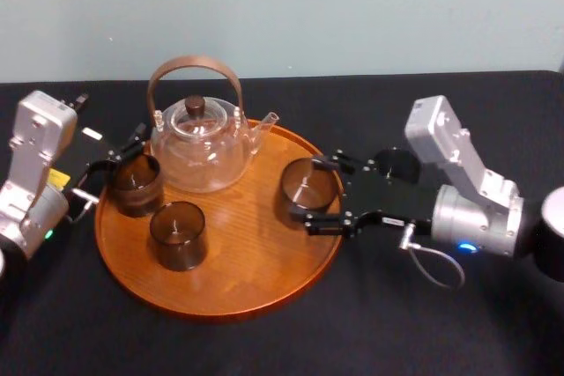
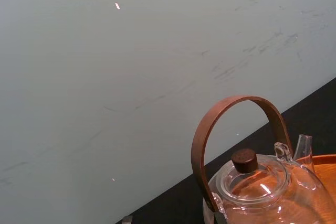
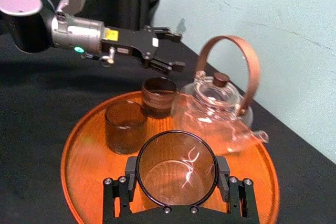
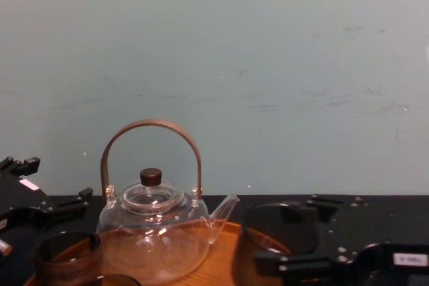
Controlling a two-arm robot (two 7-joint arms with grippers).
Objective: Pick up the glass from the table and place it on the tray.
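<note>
The round wooden tray (image 1: pixel 238 275) lies on the black table (image 1: pixel 397 323). A dark glass (image 1: pixel 308 184) sits over the tray's right side, and my right gripper (image 1: pixel 315 195) is shut on it with one finger on each side. In the right wrist view the glass (image 3: pixel 176 182) fills the space between the fingers (image 3: pixel 131 174). I cannot tell whether the glass rests on the wood or hangs just above it. My left gripper (image 1: pixel 115 165) stands open at the tray's left edge, beside and above another dark glass (image 1: pixel 134 184), with its fingers apart from that glass (image 3: pixel 157 95).
A clear glass teapot (image 1: pixel 198 143) with a brown hoop handle stands at the back of the tray, its spout pointing toward the right gripper. A third dark glass (image 1: pixel 178 235) stands at the tray's front left. Bare black table lies in front, and another dark glass stands on the table to the right, behind my right gripper.
</note>
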